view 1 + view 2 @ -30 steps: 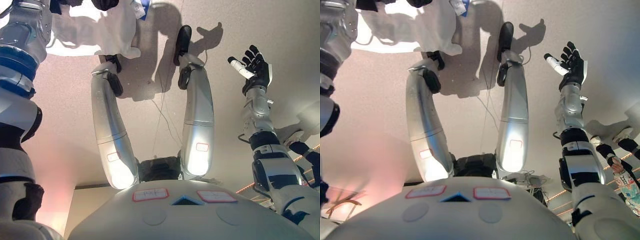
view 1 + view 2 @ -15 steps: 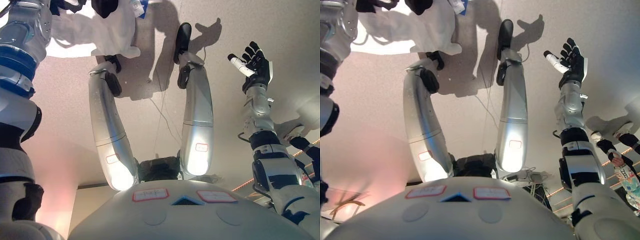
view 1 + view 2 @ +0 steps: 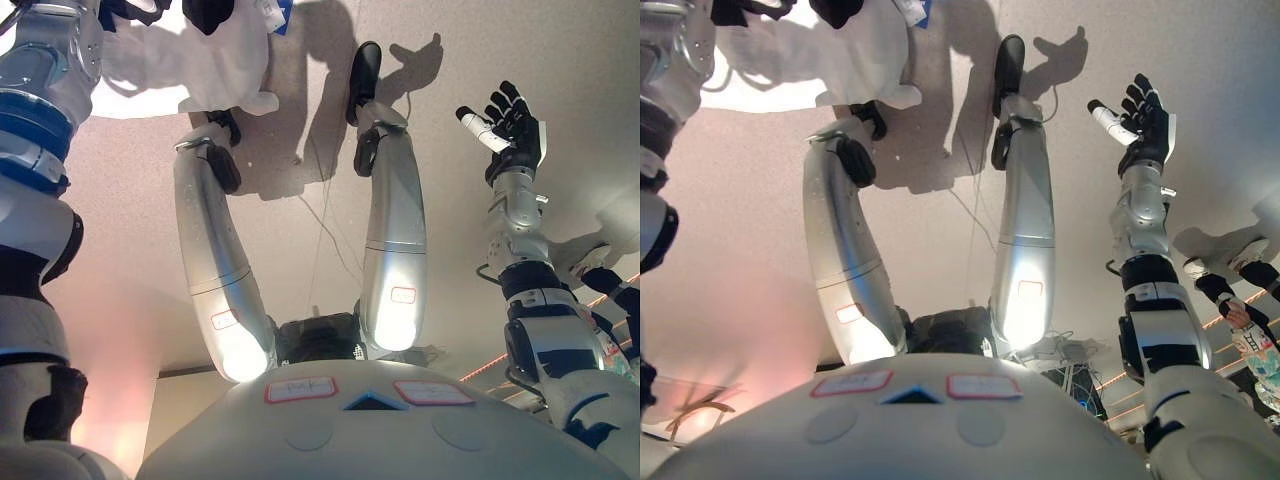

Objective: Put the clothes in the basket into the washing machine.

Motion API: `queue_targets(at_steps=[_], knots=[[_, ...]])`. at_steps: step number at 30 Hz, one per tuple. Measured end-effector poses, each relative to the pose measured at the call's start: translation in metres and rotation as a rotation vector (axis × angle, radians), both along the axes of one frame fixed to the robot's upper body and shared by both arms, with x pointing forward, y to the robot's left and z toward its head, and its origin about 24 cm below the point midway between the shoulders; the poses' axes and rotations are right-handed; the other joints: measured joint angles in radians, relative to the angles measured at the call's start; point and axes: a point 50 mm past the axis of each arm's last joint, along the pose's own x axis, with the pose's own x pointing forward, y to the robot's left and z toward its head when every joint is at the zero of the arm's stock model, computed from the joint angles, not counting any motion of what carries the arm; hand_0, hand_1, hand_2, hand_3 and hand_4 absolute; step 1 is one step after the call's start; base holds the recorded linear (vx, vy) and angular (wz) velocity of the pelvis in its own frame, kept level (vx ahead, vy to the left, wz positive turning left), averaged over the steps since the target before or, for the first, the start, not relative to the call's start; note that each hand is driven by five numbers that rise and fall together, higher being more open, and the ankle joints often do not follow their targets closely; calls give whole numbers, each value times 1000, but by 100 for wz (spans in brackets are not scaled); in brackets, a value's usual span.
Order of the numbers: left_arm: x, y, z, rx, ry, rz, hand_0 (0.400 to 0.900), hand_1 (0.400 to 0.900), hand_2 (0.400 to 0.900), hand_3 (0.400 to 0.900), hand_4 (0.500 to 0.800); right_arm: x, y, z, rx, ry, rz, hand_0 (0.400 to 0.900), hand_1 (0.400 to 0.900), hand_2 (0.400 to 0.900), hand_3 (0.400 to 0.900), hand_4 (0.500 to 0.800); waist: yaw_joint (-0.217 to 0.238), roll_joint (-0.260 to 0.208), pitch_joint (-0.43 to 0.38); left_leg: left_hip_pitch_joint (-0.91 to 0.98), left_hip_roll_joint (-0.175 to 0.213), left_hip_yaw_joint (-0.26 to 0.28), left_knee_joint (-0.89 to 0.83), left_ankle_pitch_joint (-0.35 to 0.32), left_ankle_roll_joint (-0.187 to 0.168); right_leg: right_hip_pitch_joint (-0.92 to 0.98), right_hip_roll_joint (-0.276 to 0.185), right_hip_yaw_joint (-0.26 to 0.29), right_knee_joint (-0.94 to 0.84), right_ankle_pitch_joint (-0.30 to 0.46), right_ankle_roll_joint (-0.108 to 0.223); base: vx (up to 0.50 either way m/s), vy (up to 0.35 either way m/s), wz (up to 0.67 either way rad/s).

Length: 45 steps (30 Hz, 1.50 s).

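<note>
A white garment (image 3: 205, 65) with a blue tag (image 3: 281, 10) hangs at the top left over the speckled floor (image 3: 120, 230). My left hand (image 3: 208, 12) is at the top edge, its dark fingers mostly out of view. My right hand (image 3: 511, 132) is raised at the right, with its fingers spread, and is empty and far from the garment. No basket or washing machine shows in either view.
A person's shoes (image 3: 1247, 257) and a patterned sleeve (image 3: 1262, 358) show at the right edge. A tangle of cables and a power strip (image 3: 1060, 352) lies on the floor behind me. A tan board (image 3: 175, 405) lies at the lower left.
The left hand has come slightly down into view at the top edge, and the white garment has stayed in nearly the same place. The right hand has stayed open in about the same place.
</note>
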Motion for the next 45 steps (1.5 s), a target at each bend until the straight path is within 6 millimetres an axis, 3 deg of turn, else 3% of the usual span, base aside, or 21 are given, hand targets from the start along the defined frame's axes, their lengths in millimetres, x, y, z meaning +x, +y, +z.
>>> queue_targets(at_steps=[16,24,29,36,45], knots=[[-1,1,-7,-11,33,-4,400,400,400,400,500,0,1,1,0,-4,5,900,900,900,900,800,-2,0,0,63,4,19,-46,6,-3,49,1,3,-36,9,14,-4,-5,1],[-1,2,-10,-13,42,0,400,400,400,400,500,0,1,1,0,-6,14,900,900,900,900,800,-1,-1,0,138,1,23,-145,49,-21,109,5,-7,-97,31,19,-24,-49,6],[-1,-4,-24,-84,66,-12,400,400,400,400,500,-2,0,-2,0,8,9,900,900,900,900,800,1,-2,-3,250,-5,22,-272,100,-38,209,5,-32,-197,53,14,-15,-59,9],[-5,-4,-48,-309,93,20,400,400,400,400,500,-7,-1,-9,4,31,2,900,900,900,900,800,3,-2,-4,401,-6,22,-436,164,-62,345,23,-61,-313,96,11,-2,-43,7],[-8,3,-67,-857,63,108,400,400,400,400,500,-12,-5,-16,12,69,-20,900,900,900,900,800,-1,-3,-6,553,-2,28,-680,278,-85,466,52,-87,-483,164,-2,-29,4,-1]])
